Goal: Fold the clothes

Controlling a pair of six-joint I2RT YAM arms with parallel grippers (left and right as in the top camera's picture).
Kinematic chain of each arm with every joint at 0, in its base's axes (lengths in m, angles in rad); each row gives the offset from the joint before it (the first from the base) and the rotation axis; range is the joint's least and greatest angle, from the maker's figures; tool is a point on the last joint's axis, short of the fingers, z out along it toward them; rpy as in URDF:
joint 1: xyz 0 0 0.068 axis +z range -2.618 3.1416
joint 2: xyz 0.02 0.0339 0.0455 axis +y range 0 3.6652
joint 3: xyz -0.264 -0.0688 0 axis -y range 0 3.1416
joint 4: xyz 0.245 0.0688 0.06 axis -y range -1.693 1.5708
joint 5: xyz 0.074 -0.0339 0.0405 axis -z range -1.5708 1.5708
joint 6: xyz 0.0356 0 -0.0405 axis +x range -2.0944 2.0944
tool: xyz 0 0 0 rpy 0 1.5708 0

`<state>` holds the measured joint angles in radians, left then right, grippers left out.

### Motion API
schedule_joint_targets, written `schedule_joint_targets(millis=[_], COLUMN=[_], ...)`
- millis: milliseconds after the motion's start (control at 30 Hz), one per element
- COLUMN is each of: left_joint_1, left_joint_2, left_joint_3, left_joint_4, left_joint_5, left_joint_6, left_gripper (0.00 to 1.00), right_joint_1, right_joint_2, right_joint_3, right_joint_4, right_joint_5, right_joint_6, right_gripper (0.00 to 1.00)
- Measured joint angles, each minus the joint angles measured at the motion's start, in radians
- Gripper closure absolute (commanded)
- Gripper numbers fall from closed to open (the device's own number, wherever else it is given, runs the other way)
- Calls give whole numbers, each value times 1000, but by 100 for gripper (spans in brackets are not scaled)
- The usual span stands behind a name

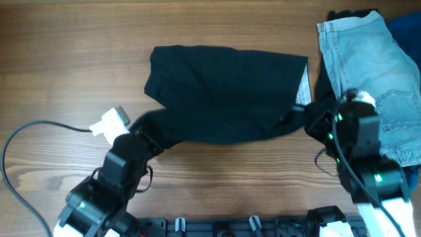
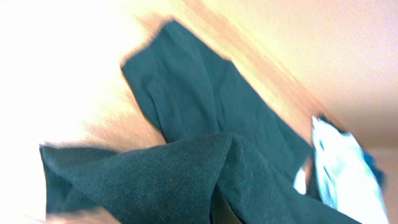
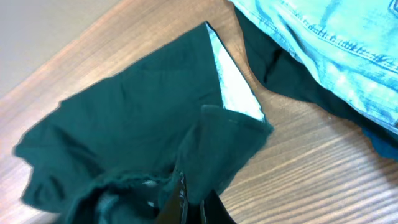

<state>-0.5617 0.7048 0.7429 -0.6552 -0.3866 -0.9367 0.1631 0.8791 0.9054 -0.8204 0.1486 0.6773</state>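
Bunched black shorts [image 3: 124,124] fill the foreground, a waistband corner pinched in the closed jaws of the right arm [image 1: 358,141], with whitish lining [image 3: 235,87] showing beside it. The jaws of the left arm [image 1: 118,168] are closed on the near-left leg corner. The garment lies stretched across the middle of the table [image 1: 59,72], and light-blue denim [image 1: 375,66] lies at the far right.

The overhead view is sharp and evenly lit, though the black shorts [image 1: 223,92] show little detail. The left wrist view is blurred and overexposed; the desk [image 2: 93,106] burns to white. The right wrist view is clear.
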Motion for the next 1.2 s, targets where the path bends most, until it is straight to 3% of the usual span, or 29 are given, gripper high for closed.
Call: schedule_joint_targets(millis=[200, 500, 767, 967, 1200], left_joint_1=[0, 79, 165, 191, 198], left_joint_2=[299, 775, 915, 1033, 1192], left_joint_3=[9, 10, 8, 15, 128], left_joint_4=[331, 922, 1197, 1411, 1418], left_joint_5=[-196, -253, -218, -188, -171], left_joint_6=[71, 265, 288, 289, 290], left_gripper=[96, 96, 96, 96, 96], right_joint_1=[0, -13, -90, -90, -97], right_joint_2=[278, 482, 629, 731, 827], right_joint_3=[0, 0, 0, 0, 0], right_joint_4=[135, 343, 623, 737, 838], right_joint_5=[10, 42, -11, -25, -24], right_joint_6=[14, 9, -16, -29, -29], right_gripper=[96, 96, 96, 96, 96])
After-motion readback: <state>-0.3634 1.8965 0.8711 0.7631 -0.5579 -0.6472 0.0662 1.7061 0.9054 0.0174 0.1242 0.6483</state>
